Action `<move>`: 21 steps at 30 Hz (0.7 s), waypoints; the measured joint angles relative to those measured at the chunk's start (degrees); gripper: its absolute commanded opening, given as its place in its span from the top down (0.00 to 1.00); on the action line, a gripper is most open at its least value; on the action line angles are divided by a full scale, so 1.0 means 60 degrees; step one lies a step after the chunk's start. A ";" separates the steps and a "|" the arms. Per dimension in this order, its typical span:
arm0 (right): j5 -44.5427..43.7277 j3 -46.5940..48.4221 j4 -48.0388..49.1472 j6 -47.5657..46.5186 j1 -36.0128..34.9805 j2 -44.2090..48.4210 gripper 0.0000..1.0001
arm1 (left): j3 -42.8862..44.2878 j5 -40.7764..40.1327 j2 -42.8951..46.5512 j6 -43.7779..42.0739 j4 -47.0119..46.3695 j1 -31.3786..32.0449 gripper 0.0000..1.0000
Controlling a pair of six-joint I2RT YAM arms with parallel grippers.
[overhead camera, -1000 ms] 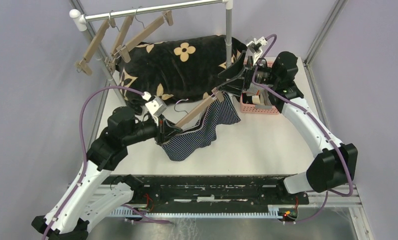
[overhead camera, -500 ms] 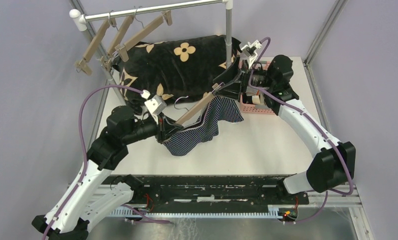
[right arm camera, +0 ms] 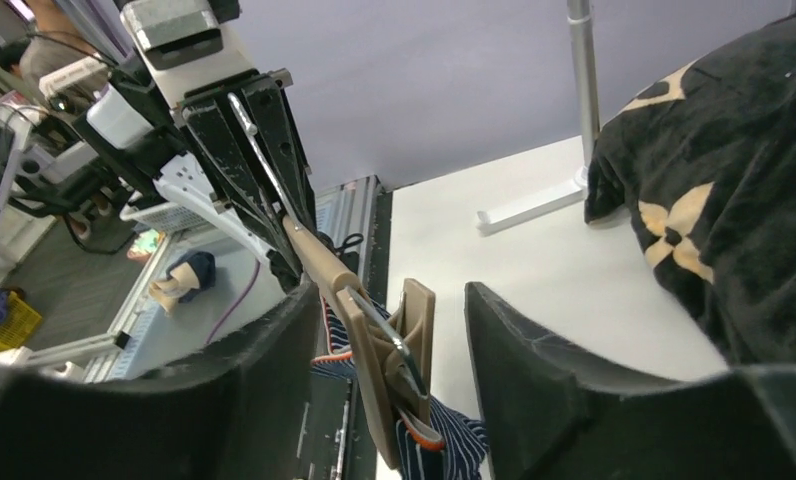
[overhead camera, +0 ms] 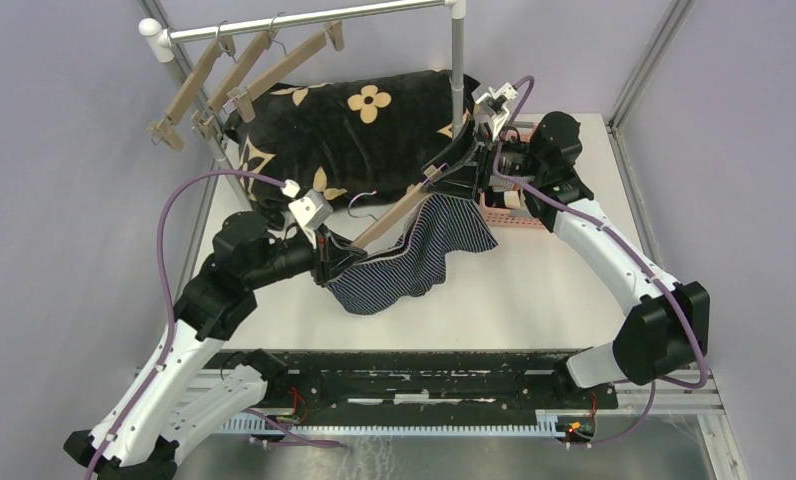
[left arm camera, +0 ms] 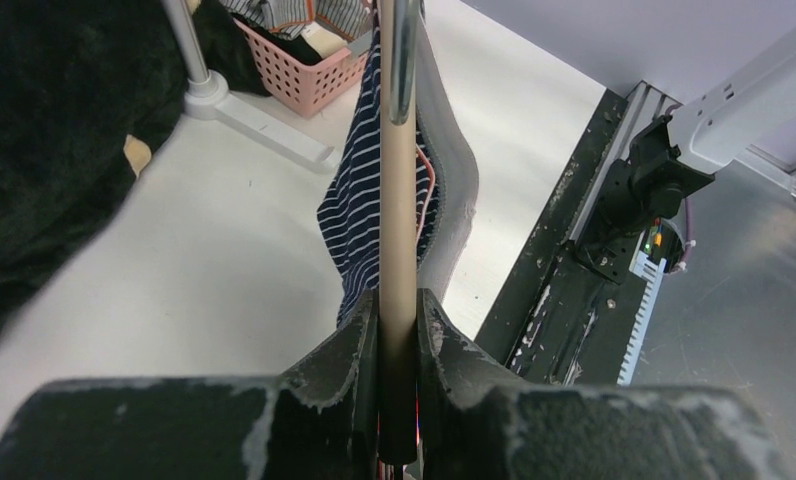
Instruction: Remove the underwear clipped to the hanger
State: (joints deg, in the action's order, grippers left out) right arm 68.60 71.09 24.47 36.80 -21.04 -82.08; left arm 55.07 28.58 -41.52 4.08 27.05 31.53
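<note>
The white counter (overhead camera: pixel 544 290) carried the big black cloth with tan flowers (overhead camera: pixel 344 130) along its far edge, heaped under the rack's rail (overhead camera: pixel 314 19). Only the top view took all that in.

Over the middle of the counter the navy striped underwear (overhead camera: pixel 414 262) hung from the wooden hanger (overhead camera: pixel 389 218). The hanger slanted up toward the far right corner, where the pink basket (overhead camera: pixel 514 218) sat.

My left pincer (left arm camera: pixel 398 318) was clamped on the hanger's lower end. My left wrist view showed the bar pinched between both fingers with no gap, and the underwear drooping beyond it.

My right pincer (right arm camera: pixel 392 300) stood partly open around the clip (right arm camera: pixel 409 330) at the hanger's upper end. Only my right wrist view showed a gap between the clip and one finger (right arm camera: pixel 574 380), with navy cloth at the clip's mouth.
</note>
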 measured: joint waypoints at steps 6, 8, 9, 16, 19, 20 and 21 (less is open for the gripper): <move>-0.0342 0.0000 -0.0026 -0.0313 -0.0058 0.0011 0.30 | 0.0000 0.0029 0.0015 0.0000 -0.0047 0.0011 0.97; -0.0415 0.0000 -0.0047 -0.0419 -0.0058 0.0033 0.31 | 0.0000 0.0047 0.0018 0.0000 -0.0087 0.0015 0.97; -0.0444 0.0000 -0.0080 -0.0433 -0.0058 0.0051 0.31 | 0.0000 0.0058 0.0018 0.0000 -0.0109 0.0015 0.97; -0.0495 0.0011 -0.0189 -0.0550 -0.0058 0.0175 0.98 | -0.0095 0.0044 0.0022 0.0011 -0.0149 0.0004 0.97; -0.0386 0.0026 -0.0219 -0.0455 -0.0051 0.0237 0.97 | -0.0146 0.0076 0.0051 0.0011 -0.0204 0.0000 0.97; -0.0382 0.0029 -0.0215 -0.0441 -0.0047 0.0255 0.75 | -0.0153 0.0084 0.0055 0.0011 -0.0211 0.0000 0.97; -0.0379 0.0029 -0.0215 -0.0426 -0.0051 0.0273 0.57 | -0.0171 0.0091 0.0055 0.0011 -0.0237 0.0000 0.97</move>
State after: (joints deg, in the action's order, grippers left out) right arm 66.32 71.26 23.18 34.24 -21.34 -80.44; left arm 54.04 29.12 -41.19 4.14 25.63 31.53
